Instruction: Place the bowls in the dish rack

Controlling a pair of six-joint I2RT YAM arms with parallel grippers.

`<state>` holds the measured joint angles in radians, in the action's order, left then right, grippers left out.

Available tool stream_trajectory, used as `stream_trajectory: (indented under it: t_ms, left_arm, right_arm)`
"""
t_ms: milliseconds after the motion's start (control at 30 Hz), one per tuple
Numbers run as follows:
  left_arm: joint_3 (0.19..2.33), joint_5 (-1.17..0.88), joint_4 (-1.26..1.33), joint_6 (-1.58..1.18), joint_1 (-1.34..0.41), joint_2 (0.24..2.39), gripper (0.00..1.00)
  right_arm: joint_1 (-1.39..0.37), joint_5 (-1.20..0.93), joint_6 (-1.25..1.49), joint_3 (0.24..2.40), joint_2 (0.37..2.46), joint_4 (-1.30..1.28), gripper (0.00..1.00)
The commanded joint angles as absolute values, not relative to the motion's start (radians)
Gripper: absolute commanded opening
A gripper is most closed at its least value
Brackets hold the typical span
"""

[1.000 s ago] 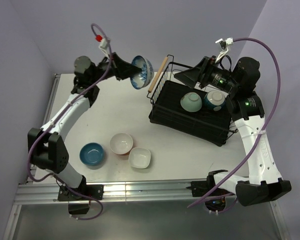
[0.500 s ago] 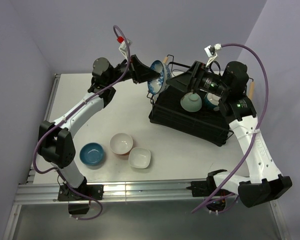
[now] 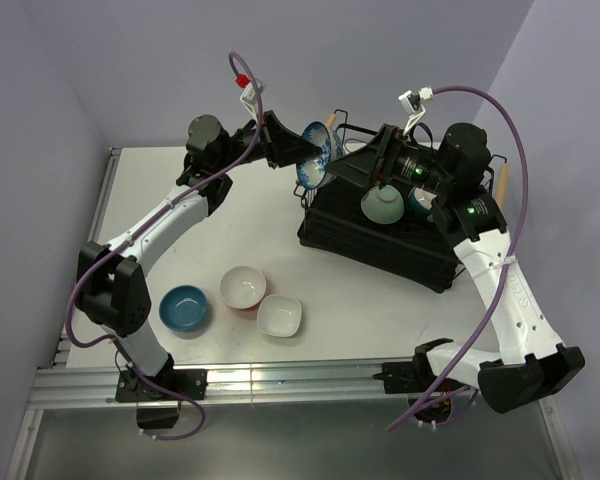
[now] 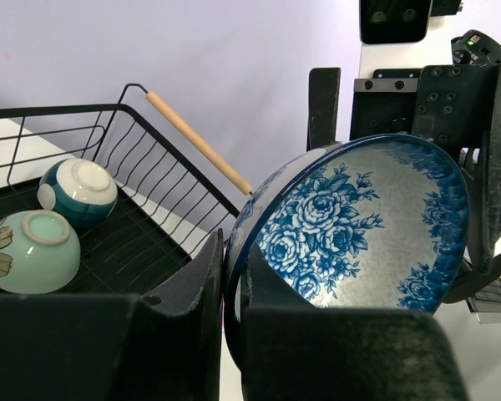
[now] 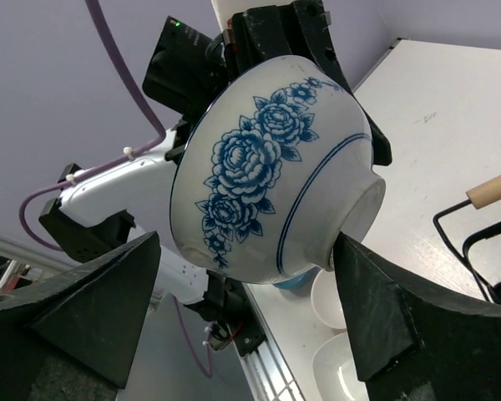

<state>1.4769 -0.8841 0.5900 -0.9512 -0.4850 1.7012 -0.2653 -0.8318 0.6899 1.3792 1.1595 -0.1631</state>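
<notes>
My left gripper (image 3: 302, 152) is shut on the rim of the blue-and-white patterned bowl (image 3: 317, 156) and holds it on edge in the air at the left end of the black dish rack (image 3: 380, 240). In the left wrist view its jaws (image 4: 232, 276) pinch the rim of that bowl (image 4: 359, 225). My right gripper (image 3: 353, 166) is open, with a finger on either side of the bowl (image 5: 275, 175); its right finger (image 5: 384, 317) is at the bowl's foot. A mint green bowl (image 3: 382, 205) and a teal-and-white bowl (image 3: 427, 200) lie upside down in the rack.
A blue bowl (image 3: 185, 307), a white bowl with an orange outside (image 3: 243, 287) and a squarish white bowl (image 3: 280, 316) sit on the table near the front. The rack's wooden handle (image 3: 318, 142) is right behind the held bowl.
My left arm has carried the patterned bowl rightwards to the rack's left end. My right gripper has swung left and now brackets the bowl.
</notes>
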Motion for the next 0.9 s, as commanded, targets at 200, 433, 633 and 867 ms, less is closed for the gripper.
stream_trajectory:
  t_ms: [200, 433, 633, 867]
  left_arm:
    - [1.529, -0.833, 0.569, -0.910, -0.503, 1.680, 0.00]
    - [1.531, -0.813, 0.525, -0.890, -0.509, 1.677, 0.00]
    - [1.534, -0.802, 0.503, -0.877, -0.511, 1.677, 0.00]
    - [1.539, -0.801, 0.489, -0.867, -0.514, 1.675, 0.02]
  right_arm:
    - [-0.290, -0.808, 0.652, 1.390, 1.169, -0.144, 0.79]
    - [-0.295, -0.770, 0.644, 1.414, 1.184, -0.167, 0.86]
    - [-0.298, -0.765, 0.638, 1.422, 1.190, -0.179, 0.89]
    - [-0.301, -0.764, 0.624, 1.417, 1.195, -0.176, 0.39]
